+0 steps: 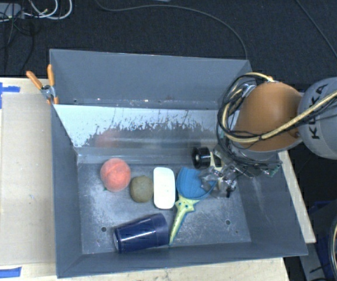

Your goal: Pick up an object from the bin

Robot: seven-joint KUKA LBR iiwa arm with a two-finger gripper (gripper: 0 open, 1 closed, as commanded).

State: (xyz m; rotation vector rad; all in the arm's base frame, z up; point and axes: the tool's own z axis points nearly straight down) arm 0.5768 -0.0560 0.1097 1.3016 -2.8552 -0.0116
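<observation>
An orange ball [115,174], an olive ball [140,189], a white rounded block [164,187] and a blue disc [189,183] with a yellow-green handle [180,212] lie in a row on the floor of the grey metal bin [238,221]. A dark blue cup [142,232] lies on its side nearer the front.

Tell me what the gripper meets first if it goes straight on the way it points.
Probably the blue round thing with the yellow-green handle: the gripper points down at its right edge. Depth is unclear, so it might reach the bin floor beside it.
</observation>
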